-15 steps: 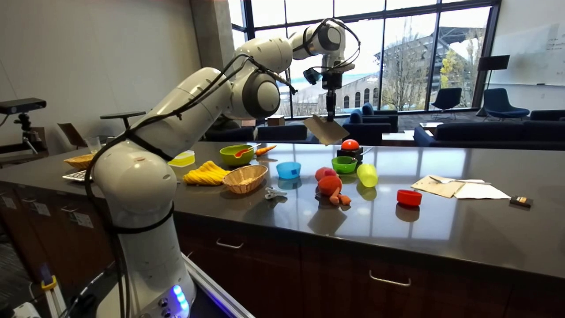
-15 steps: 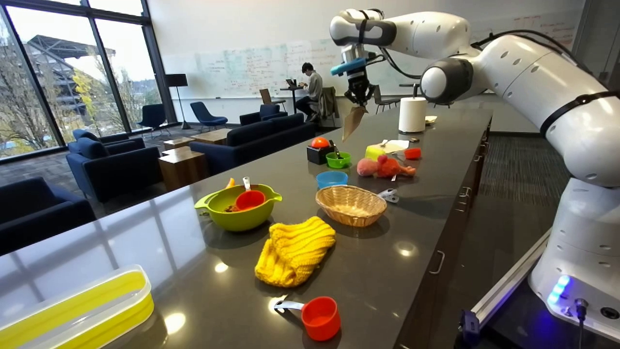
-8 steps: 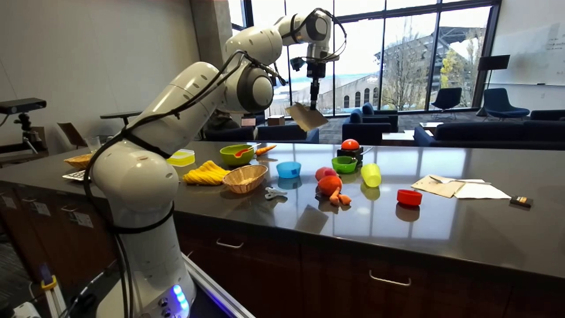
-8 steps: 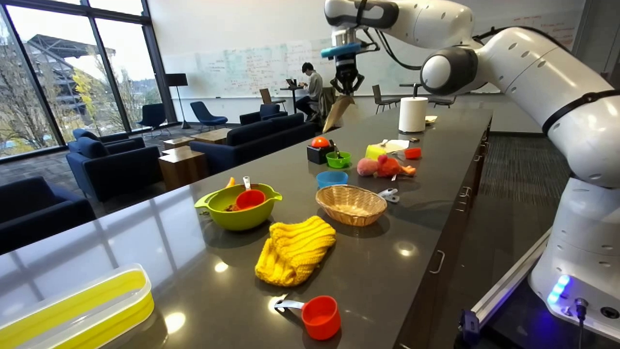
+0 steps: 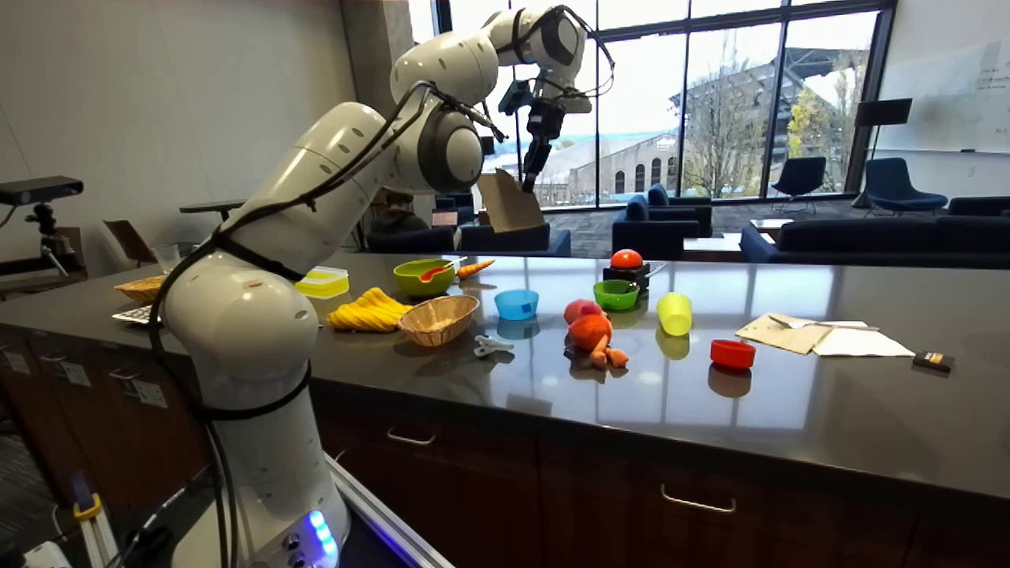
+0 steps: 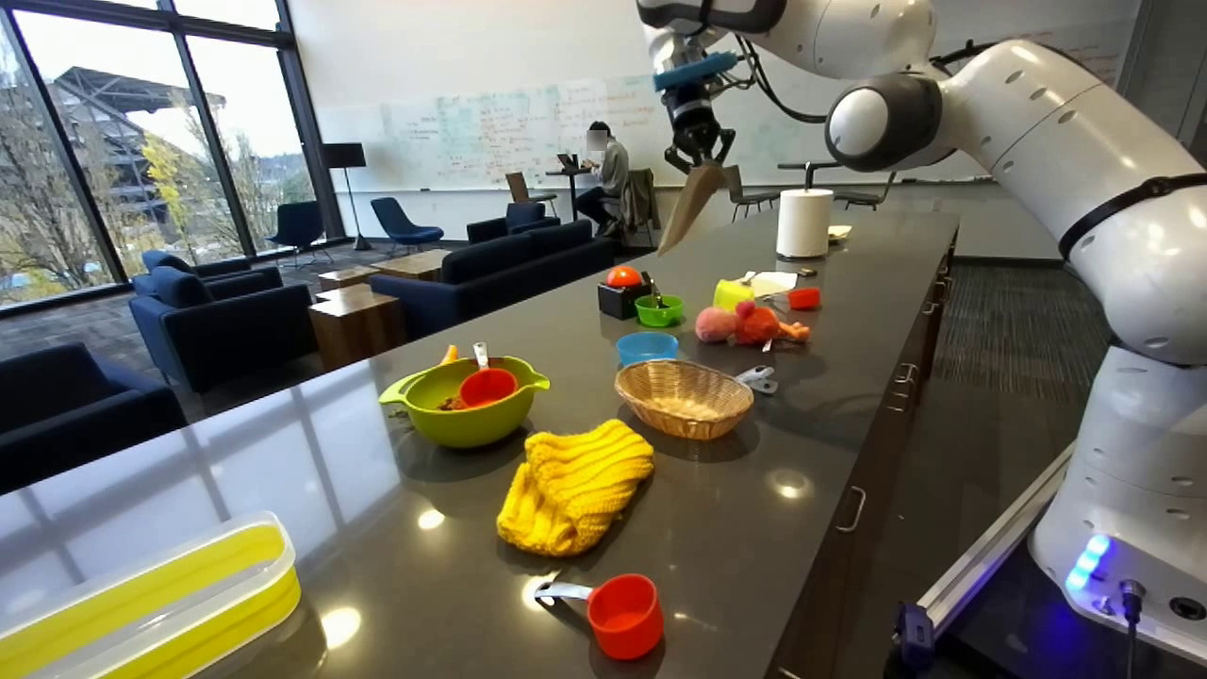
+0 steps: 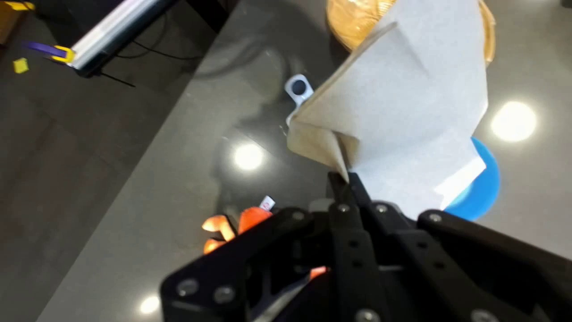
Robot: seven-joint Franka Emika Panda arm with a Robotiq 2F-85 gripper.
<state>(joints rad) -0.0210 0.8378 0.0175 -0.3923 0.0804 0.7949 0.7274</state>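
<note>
Glossy dark grey counter (image 5: 647, 394), tall windows (image 5: 643, 102) behind. Black two-finger gripper (image 7: 343, 179) raised above the counter, fingers pressed together, pinching a folded tan paper sheet (image 5: 511, 207) that hangs tilted in the air. Wrist view: paper partly hides an oval woven wicker basket (image 7: 351, 20) and a round blue plastic cup (image 7: 487, 183) below; small pale plastic clip (image 7: 300, 99) shows at its edge. Near those, red-orange plush toy (image 5: 590, 331). Farther out, yellow ribbed knit cloth (image 6: 575, 490) beside a lime-green plastic bowl (image 6: 471, 434) with a red scoop (image 6: 487, 387) inside.
</note>
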